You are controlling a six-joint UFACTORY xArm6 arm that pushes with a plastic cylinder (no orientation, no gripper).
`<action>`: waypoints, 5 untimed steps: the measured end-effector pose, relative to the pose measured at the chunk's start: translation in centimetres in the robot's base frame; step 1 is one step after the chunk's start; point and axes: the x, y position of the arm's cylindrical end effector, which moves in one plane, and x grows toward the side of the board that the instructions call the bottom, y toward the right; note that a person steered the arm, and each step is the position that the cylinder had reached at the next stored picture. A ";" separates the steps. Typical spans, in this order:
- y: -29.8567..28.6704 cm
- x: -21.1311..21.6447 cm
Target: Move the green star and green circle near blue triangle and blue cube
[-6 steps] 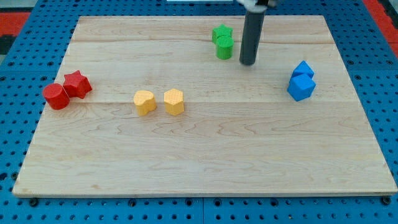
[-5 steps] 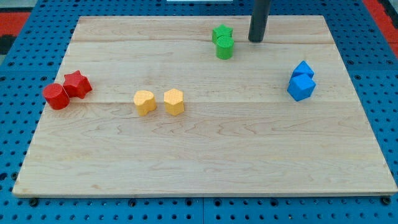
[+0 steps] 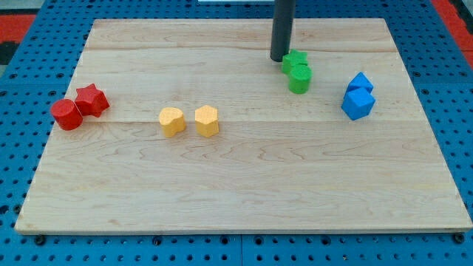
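My tip (image 3: 279,58) has pushed the green star (image 3: 295,60) and green circle (image 3: 299,79) away from the counter's (image 3: 236,185) far edge toward the blue cube (image 3: 358,103) and blue triangle (image 3: 361,81), now near; no jaws exist.

Only one part of the robot shows: a straight, dark rod coming in from the view's top edge. It is round in section, charcoal to near black, with a faint lighter sheen running down its length. It looks plain and smooth, the same thickness all the way down, with no cables, screws or markings to make out. My tip (image 3: 279,59) ends blunt and flat.
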 end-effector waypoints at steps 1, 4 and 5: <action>0.6 -3.1; 6.0 6.6; 4.4 9.8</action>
